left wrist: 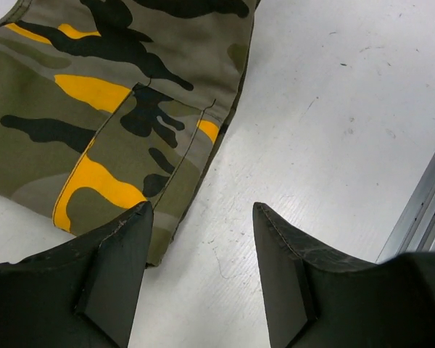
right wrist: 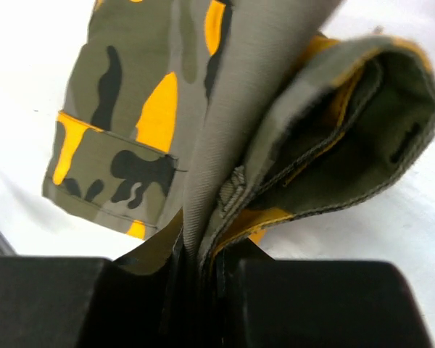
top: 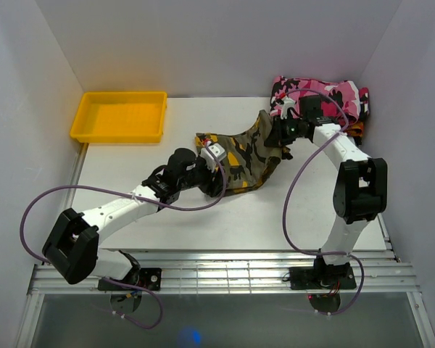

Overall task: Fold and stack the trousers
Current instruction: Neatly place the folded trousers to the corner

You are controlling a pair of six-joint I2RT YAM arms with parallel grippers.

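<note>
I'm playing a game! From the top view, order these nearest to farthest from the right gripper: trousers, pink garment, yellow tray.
1. Trousers, clamped in the right gripper, centre.
2. Pink garment, just behind, back right.
3. Yellow tray, far back left.

You have the trousers point(top: 241, 158) lying partly folded just right of the table's point(top: 203, 217) middle, in olive green camouflage with black, grey-brown and bright yellow-orange patches, and a leg pocket point(left wrist: 156, 148) faces up near one edge. Their right end rises off the surface, bunched in several layers with the plain inner side showing, and it is pinched tight between the fingers of the right gripper point(right wrist: 199, 254)
</note>
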